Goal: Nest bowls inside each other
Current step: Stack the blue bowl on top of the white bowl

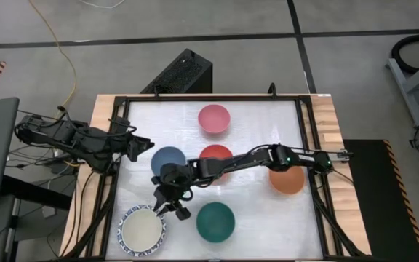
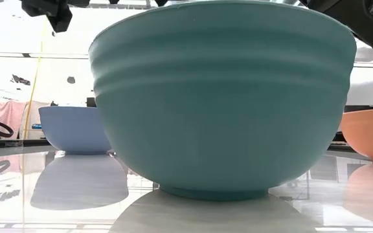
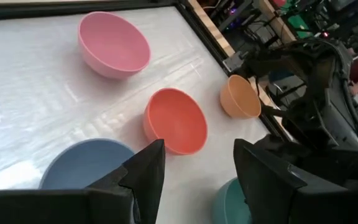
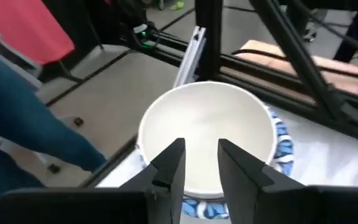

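Observation:
At the table's near left a cream bowl (image 4: pixel 207 134) sits nested in a white bowl with a blue-patterned rim (image 4: pixel 283 146); the stack (image 1: pixel 142 231) rests on the table. My right gripper (image 4: pixel 201 158) hovers open just above the stack's far right rim (image 1: pixel 169 211), with nothing between its fingers. A blue bowl (image 1: pixel 167 161), a red bowl (image 1: pixel 217 155), a pink bowl (image 1: pixel 214 118), an orange bowl (image 1: pixel 287 180) and a dark green bowl (image 1: pixel 215 221) stand apart, each upright on its base. My left gripper (image 1: pixel 144 148) waits open and raised by the left edge, beside the blue bowl.
A black frame (image 1: pixel 308 145) rims the white table top. My right arm (image 1: pixel 268 158) stretches across the middle, over the red bowl. Bare table lies between the pink bowl and the left edge, and near the front right corner.

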Available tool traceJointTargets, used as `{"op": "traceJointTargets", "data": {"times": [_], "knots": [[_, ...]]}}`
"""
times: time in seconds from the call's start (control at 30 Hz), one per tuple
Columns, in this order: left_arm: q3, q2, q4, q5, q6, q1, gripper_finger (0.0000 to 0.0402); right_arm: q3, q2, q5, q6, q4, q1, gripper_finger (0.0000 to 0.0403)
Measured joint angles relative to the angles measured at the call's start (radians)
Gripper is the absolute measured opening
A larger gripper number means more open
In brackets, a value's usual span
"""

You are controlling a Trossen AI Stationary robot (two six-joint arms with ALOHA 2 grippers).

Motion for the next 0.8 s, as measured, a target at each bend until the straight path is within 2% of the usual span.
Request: {"op": "traceJointTargets", "data": {"times": [0.07, 0.23, 0.33, 0.57, 0.7, 0.8], "knots": [[0.0, 0.008, 0.0, 0.001, -0.003, 0.0, 0.018, 0.002, 0.004, 0.073, -0.019, -0.048, 0.002, 0.0113], [0.0, 0.015, -0.005, -0.014, -0.018, 0.002, 0.018, 0.015, -0.002, 0.345, 0.019, -0.238, -0.036, 0.0113], [0.0, 0.008, -0.006, -0.032, -0.029, 0.012, 0.018, 0.018, -0.038, 0.454, 0.024, -0.344, -0.075, 0.0113], [0.0, -0.035, -0.021, -0.091, -0.024, 0.013, 0.018, 0.016, -0.042, 0.435, 0.014, -0.508, -0.111, 0.0122], [0.001, -0.092, -0.055, -0.167, -0.029, 0.013, 0.018, 0.016, -0.041, 0.42, 0.005, -0.537, -0.106, 0.0162], [0.002, -0.148, -0.081, -0.264, -0.033, 0.014, 0.018, 0.016, -0.039, 0.484, 0.005, -0.504, -0.092, 0.0201]]}}
